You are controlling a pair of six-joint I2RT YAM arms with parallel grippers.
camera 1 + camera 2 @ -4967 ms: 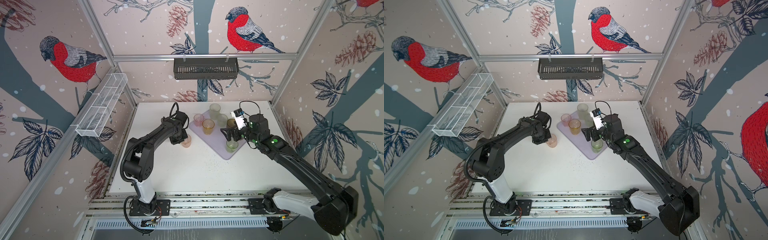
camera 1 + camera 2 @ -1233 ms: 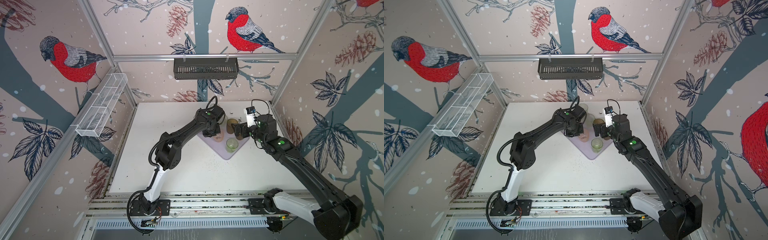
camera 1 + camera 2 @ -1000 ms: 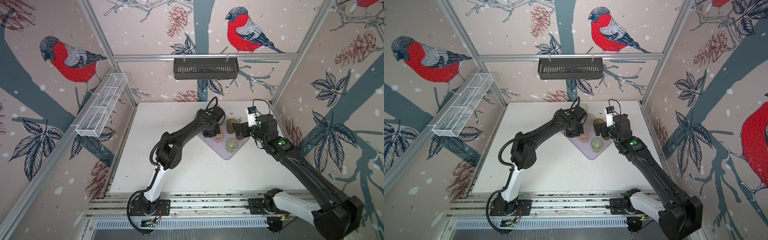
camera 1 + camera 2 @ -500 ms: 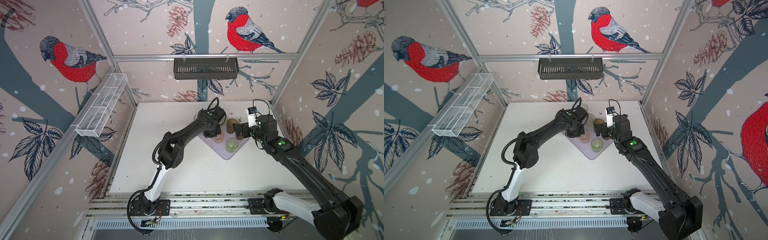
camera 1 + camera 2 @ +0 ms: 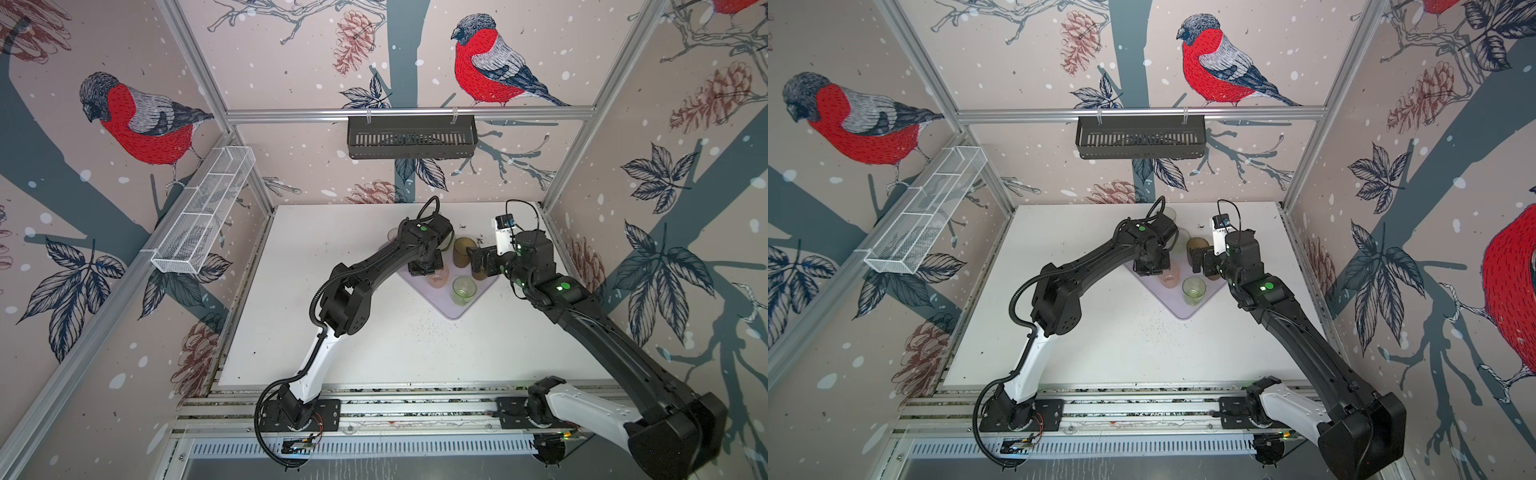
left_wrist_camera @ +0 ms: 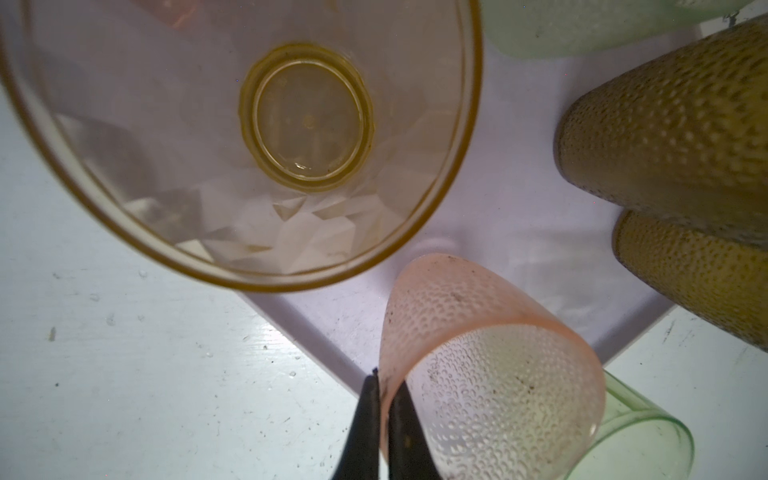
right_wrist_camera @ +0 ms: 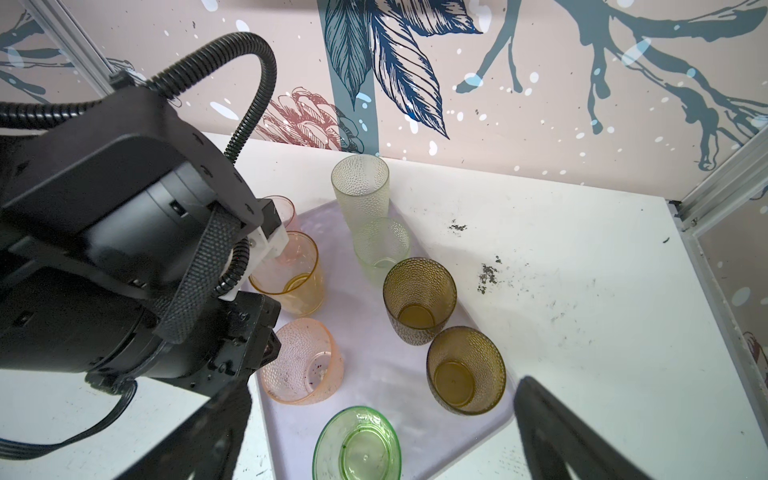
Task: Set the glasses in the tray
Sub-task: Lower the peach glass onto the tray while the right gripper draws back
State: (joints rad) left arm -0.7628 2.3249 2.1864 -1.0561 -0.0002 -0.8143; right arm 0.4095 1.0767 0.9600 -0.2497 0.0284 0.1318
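The lilac tray [image 5: 454, 311] lies cornerwise on the white bench [image 5: 374, 340], toward the back and the right. The left gripper [image 6: 383, 379] is clenched on the wall of a pink tumbler [image 6: 478, 374], one finger inside the rim and one outside. It holds the tumbler tilted over the tray's edge on the left arm's side, and the pictures do not show whether the base touches the tray. In both top views this pink tumbler [image 5: 1169, 277] shows just below the gripper. Beside it on the tray stands an amber tumbler [image 7: 291, 278], upright. A second pink tumbler [image 7: 286, 211] behind that is partly hidden by the left wrist. Farther back stand a tall frosted tumbler [image 7: 361, 187] and a short frosted tumbler [image 7: 382, 245], touching or nearly so. Toward the right edge of the tray stand a brown tumbler [image 7: 419, 299] and a second brown tumbler [image 7: 465, 370], close together. A green tumbler [image 7: 357, 444] stands at the near corner. The right gripper [image 7: 384, 388] is released, jaws spread wide and grasping nothing. It hangs over the end of the tray with the green and brown tumblers.
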